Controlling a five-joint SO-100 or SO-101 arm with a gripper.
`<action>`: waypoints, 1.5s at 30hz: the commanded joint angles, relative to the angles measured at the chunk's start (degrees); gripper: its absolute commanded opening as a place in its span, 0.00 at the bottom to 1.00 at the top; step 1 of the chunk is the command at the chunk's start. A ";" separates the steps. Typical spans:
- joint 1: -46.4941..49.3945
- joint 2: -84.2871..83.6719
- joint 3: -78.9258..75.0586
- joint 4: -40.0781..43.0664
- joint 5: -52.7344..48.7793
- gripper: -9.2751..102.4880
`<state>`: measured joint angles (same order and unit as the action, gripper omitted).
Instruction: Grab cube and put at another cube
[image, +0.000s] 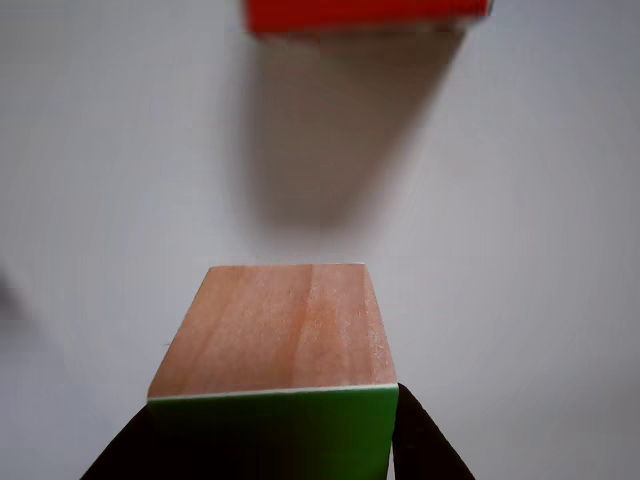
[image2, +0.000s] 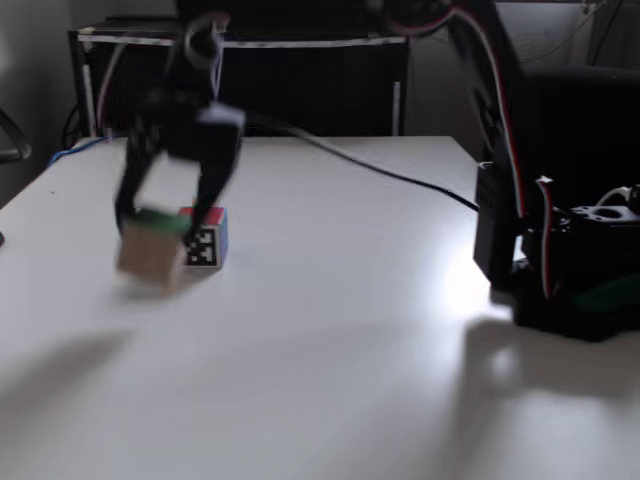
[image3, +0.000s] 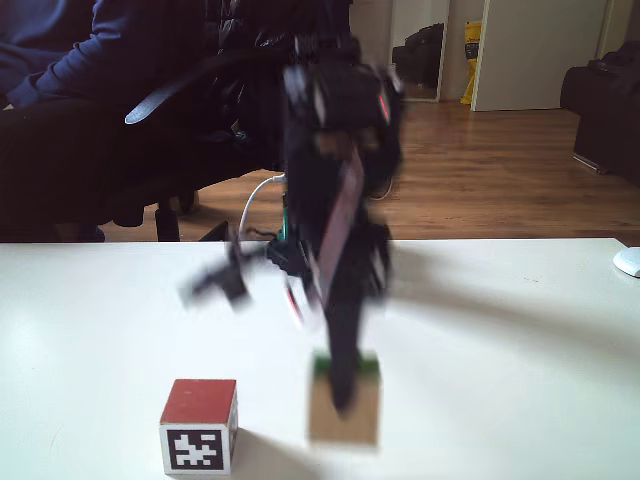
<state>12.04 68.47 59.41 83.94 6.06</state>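
Observation:
My gripper (image: 275, 437) is shut on the cube (image: 285, 330), a light-brown wooden block with a white-edged green face turned toward the fingers. The dark fingers (image: 425, 440) press on its two sides. In a fixed view the gripper (image2: 160, 222) holds the cube (image2: 150, 258) just above the table, blurred by motion. The other cube (image2: 204, 245), with a red top, a blue side and a black-and-white marker face, stands right behind it. In the other view its red face (image: 365, 14) shows at the top edge. In another fixed view the held cube (image3: 345, 412) hangs to the right of the red cube (image3: 200, 425), with a gap between them.
The arm's base (image2: 560, 270) stands at the right of the white table (image2: 350, 330), and a black cable (image2: 380, 172) runs across the far part. A person in a dark sleeve (image3: 60, 50) sits behind the table. A white object (image3: 628, 262) lies at the right edge.

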 joint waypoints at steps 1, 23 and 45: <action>2.37 10.81 -0.09 0.79 -1.49 0.13; 19.07 2.99 -4.31 4.13 -10.72 0.13; 16.96 -1.93 -2.20 4.13 -10.99 0.16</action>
<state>29.71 66.71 58.54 87.71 -4.31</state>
